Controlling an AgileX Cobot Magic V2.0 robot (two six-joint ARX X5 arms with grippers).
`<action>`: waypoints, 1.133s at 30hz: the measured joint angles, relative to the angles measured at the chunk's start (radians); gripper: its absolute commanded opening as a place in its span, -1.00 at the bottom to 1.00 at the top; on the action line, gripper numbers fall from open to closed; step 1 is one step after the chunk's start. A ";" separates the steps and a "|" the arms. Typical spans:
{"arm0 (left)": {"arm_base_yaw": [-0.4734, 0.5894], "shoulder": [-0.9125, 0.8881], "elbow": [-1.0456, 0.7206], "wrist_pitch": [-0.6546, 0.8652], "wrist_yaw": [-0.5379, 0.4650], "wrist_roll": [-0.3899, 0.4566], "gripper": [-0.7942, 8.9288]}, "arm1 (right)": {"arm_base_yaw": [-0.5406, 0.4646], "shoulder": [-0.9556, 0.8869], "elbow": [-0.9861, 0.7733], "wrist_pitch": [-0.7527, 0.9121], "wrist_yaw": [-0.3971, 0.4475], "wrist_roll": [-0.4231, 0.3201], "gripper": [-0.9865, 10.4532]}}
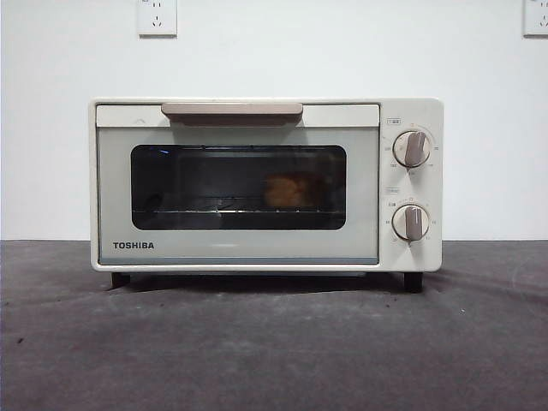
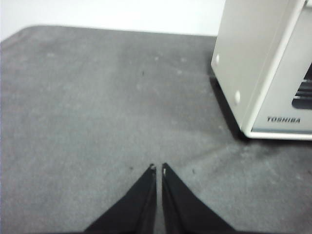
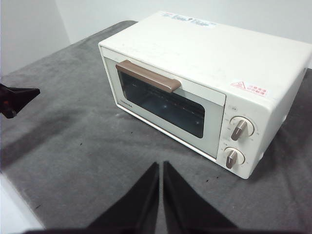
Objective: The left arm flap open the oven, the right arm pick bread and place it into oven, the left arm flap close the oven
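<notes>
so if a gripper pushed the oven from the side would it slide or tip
The oven would probably resist sliding: it stands on small black feet on a dull grey cloth-like table cover. It looks wide and low, so tipping seems unlikely. Its door is shut, with the bread inside.

Grey felt-like table cover (image 1: 274, 342), plain white wall (image 1: 342, 51), two white wall sockets (image 1: 157, 17) near the top corners

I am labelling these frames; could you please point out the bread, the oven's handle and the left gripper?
bread (image 1: 289, 190): front view, loaf's front face behind the glass.
handle (image 1: 231, 110): front view, bar's middle.
left gripper (image 2: 158, 168): left wrist view, between its fingertips.
</notes>
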 measured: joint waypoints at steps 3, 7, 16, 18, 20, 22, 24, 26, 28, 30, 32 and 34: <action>0.000 0.000 -0.026 0.076 0.000 0.010 -0.78 | 0.000 0.000 0.000 0.004 0.000 0.000 -0.81; 0.000 0.000 -0.034 0.097 -0.002 0.018 -0.78 | 0.000 0.000 0.000 0.004 0.000 0.000 -0.81; -0.010 0.000 -0.034 0.097 -0.002 0.024 -0.78 | 0.000 0.000 0.000 0.004 0.000 0.000 -0.81; -0.010 0.000 -0.034 0.096 -0.002 0.025 -0.78 | 0.000 0.000 0.000 0.004 0.000 0.000 -0.81; -0.010 0.000 -0.034 0.096 -0.002 0.025 -0.78 | 0.000 0.000 0.000 0.004 0.000 0.000 -0.81; -0.010 0.000 -0.034 0.097 -0.002 0.025 -0.78 | 0.000 0.000 0.000 0.004 0.000 0.000 -0.81; -0.010 0.000 -0.034 0.096 -0.002 0.025 -0.78 | 0.000 0.000 0.000 0.004 0.000 0.000 -0.81; -0.010 0.000 -0.034 0.096 -0.002 0.025 -0.78 | 0.000 0.000 0.000 0.004 0.000 0.000 -0.81; -0.010 0.000 -0.034 0.097 -0.002 0.025 -0.78 | 0.000 0.000 0.000 0.004 0.000 0.000 -0.81; -0.010 0.000 -0.034 0.096 -0.002 0.024 -0.78 | 0.000 0.000 0.000 0.004 0.000 0.000 -0.81; -0.010 0.000 -0.034 0.096 -0.002 0.025 -0.78 | 0.000 0.000 0.000 0.004 0.000 0.000 -0.81; -0.010 0.000 -0.034 0.096 -0.002 0.024 -0.78 | -0.006 -0.001 0.000 0.005 0.000 0.000 -0.81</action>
